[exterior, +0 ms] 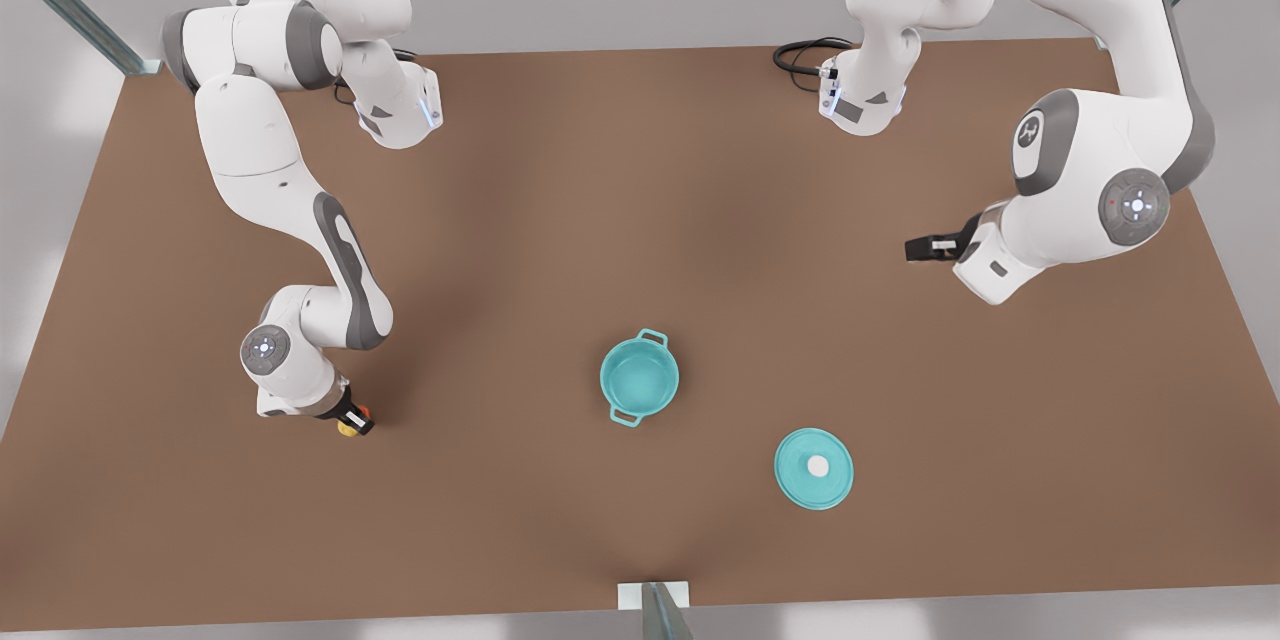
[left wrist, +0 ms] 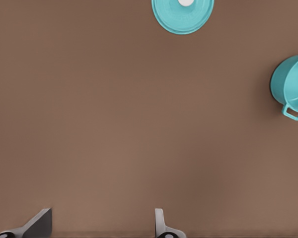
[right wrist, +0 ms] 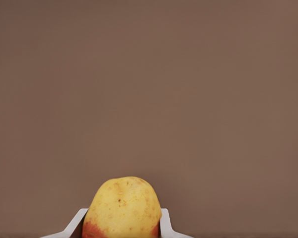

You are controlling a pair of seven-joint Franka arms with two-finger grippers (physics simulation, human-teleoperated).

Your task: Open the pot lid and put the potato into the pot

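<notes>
potato (right wrist: pixel 123 208) gripped between the right jaws.

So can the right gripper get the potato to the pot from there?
Probably yes: right gripper is shut on the potato, the pot stands open, lid aside, bare table between.

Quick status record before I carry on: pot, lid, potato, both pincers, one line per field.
pot: uncovered, nothing inside, upright near table centre
pot lid: flat on the table, knob up, apart from the pot, toward the front view's right
potato: between the right pincer's fingers, at the front view's left
right pincer: shut on potato, low over the table
left pincer: open, holding nothing, waits at the front view's right
step left: potato into pot
</notes>
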